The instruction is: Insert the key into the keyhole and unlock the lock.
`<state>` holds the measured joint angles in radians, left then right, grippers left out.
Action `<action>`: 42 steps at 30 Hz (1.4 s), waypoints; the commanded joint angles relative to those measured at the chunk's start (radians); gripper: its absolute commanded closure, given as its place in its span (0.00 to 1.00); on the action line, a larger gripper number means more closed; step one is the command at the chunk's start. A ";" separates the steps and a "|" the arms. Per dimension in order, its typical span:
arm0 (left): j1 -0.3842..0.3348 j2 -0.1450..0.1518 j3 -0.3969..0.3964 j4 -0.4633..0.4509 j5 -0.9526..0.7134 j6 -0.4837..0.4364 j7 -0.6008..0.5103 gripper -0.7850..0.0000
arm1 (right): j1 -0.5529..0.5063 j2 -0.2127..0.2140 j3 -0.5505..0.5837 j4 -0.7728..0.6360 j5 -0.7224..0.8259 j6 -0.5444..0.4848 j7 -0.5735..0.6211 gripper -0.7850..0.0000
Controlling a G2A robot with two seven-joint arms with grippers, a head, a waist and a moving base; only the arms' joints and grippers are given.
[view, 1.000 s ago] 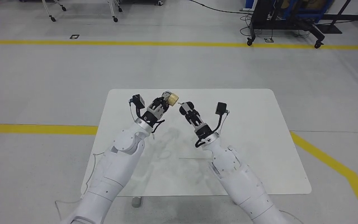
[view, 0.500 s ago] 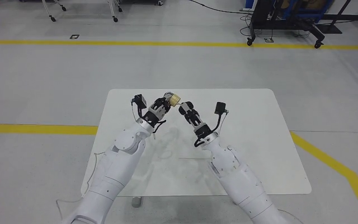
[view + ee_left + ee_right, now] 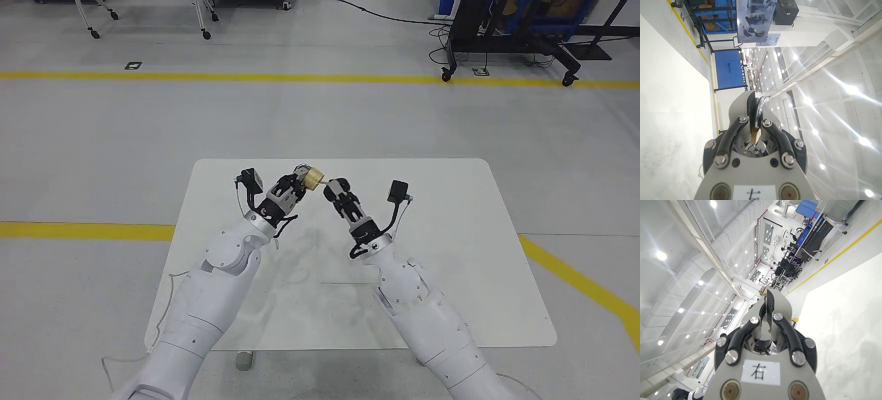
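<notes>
1. Your right claw [image 3: 335,189] has edged closer to the lock [image 3: 313,178] since a second ago; they're now almost touching, above the worktop [image 3: 450,250].
2. Left claw [image 3: 757,109] is clamped on the lock; right claw is pinched tight on the key [image 3: 765,306].
3. Key's thin, stiff, probably slick. Grip its head firmly or it'll likely twist.

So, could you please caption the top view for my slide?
Over the white table, the left gripper holds a brass padlock; the right gripper holds the key just beside it.
</notes>
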<state>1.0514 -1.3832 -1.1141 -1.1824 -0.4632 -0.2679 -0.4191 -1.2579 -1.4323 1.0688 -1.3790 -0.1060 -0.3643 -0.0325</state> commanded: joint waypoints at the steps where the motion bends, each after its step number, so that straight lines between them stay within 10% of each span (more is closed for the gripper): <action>1: 0.000 0.000 -0.001 -0.001 0.001 0.002 -0.003 1.00 | 0.000 -0.001 0.001 0.000 -0.002 0.000 0.000 1.00; 23: 0.000 -0.009 -0.013 -0.008 0.011 0.022 0.012 1.00 | -0.003 -0.014 -0.018 0.004 -0.040 0.005 0.010 1.00; 42: -0.030 0.009 -0.053 -0.028 -0.027 0.259 -0.201 1.00 | -0.011 0.039 0.101 0.014 -0.691 -0.281 -0.134 1.00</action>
<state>1.0207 -1.3758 -1.1647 -1.2062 -0.4933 -0.0162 -0.6172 -1.2678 -1.3938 1.1669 -1.3654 -0.7892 -0.6413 -0.1593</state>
